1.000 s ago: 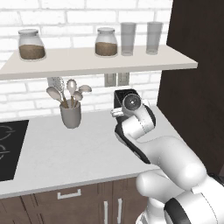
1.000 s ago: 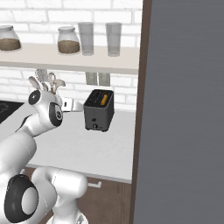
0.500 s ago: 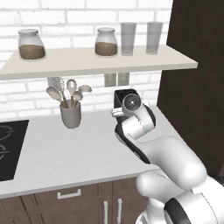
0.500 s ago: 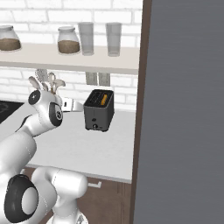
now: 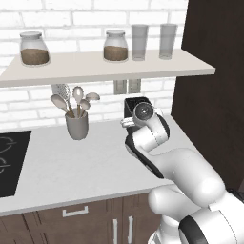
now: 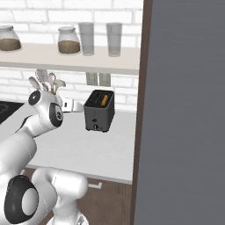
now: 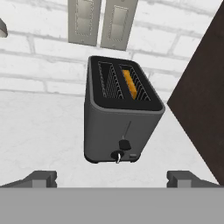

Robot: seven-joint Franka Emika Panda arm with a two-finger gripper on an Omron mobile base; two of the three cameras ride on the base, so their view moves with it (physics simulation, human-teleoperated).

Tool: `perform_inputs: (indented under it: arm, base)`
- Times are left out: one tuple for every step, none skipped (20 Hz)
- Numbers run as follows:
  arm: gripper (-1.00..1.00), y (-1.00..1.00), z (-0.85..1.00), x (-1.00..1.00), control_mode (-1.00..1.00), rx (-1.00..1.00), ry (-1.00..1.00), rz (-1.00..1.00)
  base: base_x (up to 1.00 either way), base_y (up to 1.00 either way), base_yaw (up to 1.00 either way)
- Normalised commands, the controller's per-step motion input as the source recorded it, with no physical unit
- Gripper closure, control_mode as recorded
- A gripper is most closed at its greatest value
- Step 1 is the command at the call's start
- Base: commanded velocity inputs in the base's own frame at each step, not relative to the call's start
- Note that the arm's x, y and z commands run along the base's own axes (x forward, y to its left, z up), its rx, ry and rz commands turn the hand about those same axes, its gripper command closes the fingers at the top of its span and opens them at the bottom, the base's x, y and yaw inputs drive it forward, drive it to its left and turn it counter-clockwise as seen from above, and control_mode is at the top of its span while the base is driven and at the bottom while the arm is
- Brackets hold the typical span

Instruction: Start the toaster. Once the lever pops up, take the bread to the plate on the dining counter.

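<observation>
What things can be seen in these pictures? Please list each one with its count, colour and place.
toaster: 1, dark grey, on the worktop by the brick wall
bread: 1, orange, in the toaster's right slot
utensil cup: 1, grey, with spoons, left of the toaster
jars: 2, brown contents, on the shelf
glasses: 2, clear, on the shelf
wall sockets: 2, pale, above the toaster
hob: 1, black, worktop's left end
claw: 1, dark tips, open, short of the toaster

bread (image 7: 129, 83) in toaster (image 7: 118, 124) right slot, toaster on counter (image 6: 88, 147), utensil cup (image 5: 77, 126) left
</observation>
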Motion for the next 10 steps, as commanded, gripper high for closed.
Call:
perform_inputs:
  arm:
    - [-1.00, 0.00, 0.00, 0.00, -1.00, 0.00, 0.00, 0.00]
    - [-1.00, 0.00, 0.00, 0.00, -1.00, 0.00, 0.00, 0.00]
    - [-1.00, 0.00, 0.00, 0.00, -1.00, 0.00, 0.00, 0.00]
    - [-1.00, 0.00, 0.00, 0.00, -1.00, 0.00, 0.00, 0.00]
    - [-1.00, 0.00, 0.00, 0.00, -1.00, 0.00, 0.00, 0.00]
    - [-1.00, 0.00, 0.00, 0.00, -1.00, 0.00, 0.00, 0.00]
    - [-1.00, 0.00, 0.00, 0.00, -1.00, 0.00, 0.00, 0.00]
    - [-1.00, 0.00, 0.00, 0.00, -1.00, 0.00, 0.00, 0.00]
    - [-1.00, 0.00, 0.00, 0.00, -1.00, 0.00, 0.00, 0.00]
    - [-1.00, 0.00, 0.00, 0.00, -1.00, 0.00, 0.00, 0.00]
  base:
    - [0.00, 0.00, 0.00]
    - [0.00, 0.00, 0.00]
    - [0.00, 0.00, 0.00]
    - [0.00, 0.00, 0.00]
    - [0.00, 0.00, 0.00]
    - [0.00, 0.00, 0.00]
    - [0.00, 0.00, 0.00]
    - [0.00, 0.00, 0.00]
    - [0.00, 0.00, 0.00]
    - [0.00, 0.00, 0.00]
